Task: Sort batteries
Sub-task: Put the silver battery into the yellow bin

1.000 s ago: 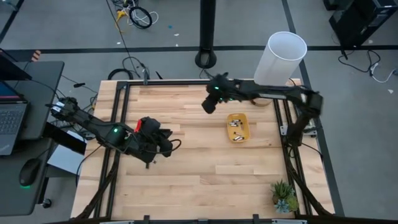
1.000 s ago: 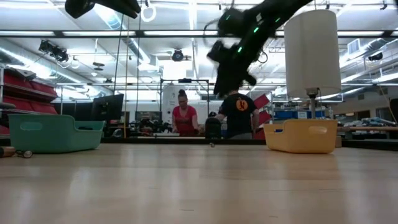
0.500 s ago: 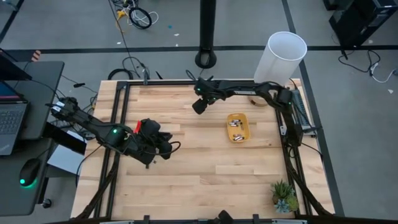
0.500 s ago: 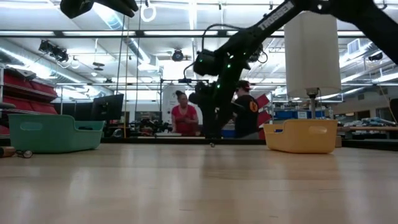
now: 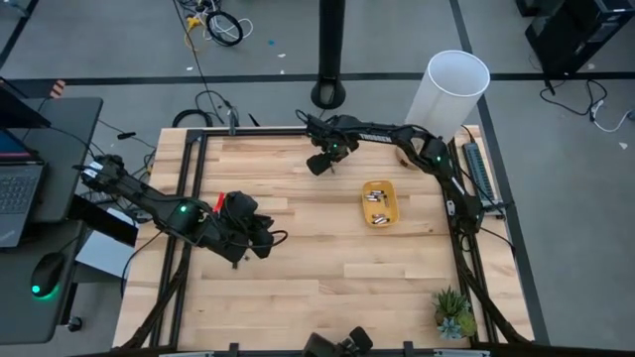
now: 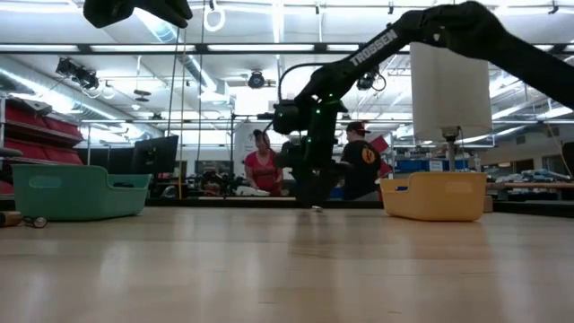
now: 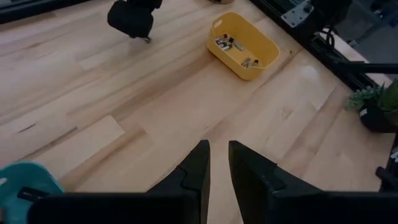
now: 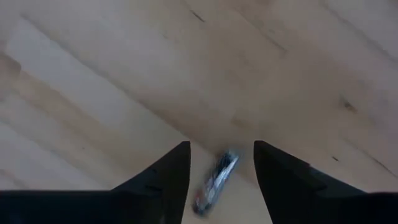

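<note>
Battery (image 8: 214, 180) between right tool's fingers (image 8: 163, 180) blurred; green tray (image 7: 22, 190) cut off by edge.

Batteries (image 5: 376, 206) lie in a tray (image 5: 389, 190) right of centre; one battery (image 8: 214, 182), seemingly, lies between the right gripper (image 8: 217, 180) fingers.

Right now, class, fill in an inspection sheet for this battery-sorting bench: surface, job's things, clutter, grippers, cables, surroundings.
Surface: wooden table, bare planks.
Job's things: several batteries in the yellow tray; one battery lies on the wood between the right gripper's fingers; green tray at the left side.
Clutter: potted plant at a corner.
Grippers: right gripper open, low over the loose battery; left gripper slightly open, holding nothing.
Cables: coils on the floor beyond the table.
Surroundings: white cylinder; two people behind.
</note>
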Tool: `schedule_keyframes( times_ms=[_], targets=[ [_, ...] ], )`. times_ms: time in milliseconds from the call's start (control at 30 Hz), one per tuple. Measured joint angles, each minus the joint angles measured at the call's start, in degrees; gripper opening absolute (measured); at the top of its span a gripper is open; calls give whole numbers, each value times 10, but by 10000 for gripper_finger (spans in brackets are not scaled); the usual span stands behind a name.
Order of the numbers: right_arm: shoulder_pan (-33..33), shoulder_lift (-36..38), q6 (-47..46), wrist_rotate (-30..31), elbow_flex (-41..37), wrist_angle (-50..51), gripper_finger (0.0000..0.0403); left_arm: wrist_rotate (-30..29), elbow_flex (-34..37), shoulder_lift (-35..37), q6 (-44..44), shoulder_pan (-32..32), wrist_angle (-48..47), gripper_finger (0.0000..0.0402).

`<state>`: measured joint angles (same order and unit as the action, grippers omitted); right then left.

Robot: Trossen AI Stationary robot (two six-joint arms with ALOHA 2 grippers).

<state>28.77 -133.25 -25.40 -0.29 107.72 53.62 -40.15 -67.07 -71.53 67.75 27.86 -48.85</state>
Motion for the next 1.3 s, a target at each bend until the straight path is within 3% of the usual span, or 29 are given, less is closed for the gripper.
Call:
schedule_keyframes(
  times_ms=[200,433,667,933,1300],
  targets=[
    [-1,-27,1,-28,56,56,166,-1,0,0,-26,0,-4,72],
    [-13,-27,18,-19,54,123,138,11,0,8,-30,7,-15,72],
    [-27,-25,30,-14,32,109,116,4,0,32,-30,26,-29,72],
    [-40,-23,49,-4,22,88,21,-11,0,61,-30,39,-36,72],
    [-55,-12,78,-17,41,100,17,-9,0,64,-44,42,-41,72]
  ],
)
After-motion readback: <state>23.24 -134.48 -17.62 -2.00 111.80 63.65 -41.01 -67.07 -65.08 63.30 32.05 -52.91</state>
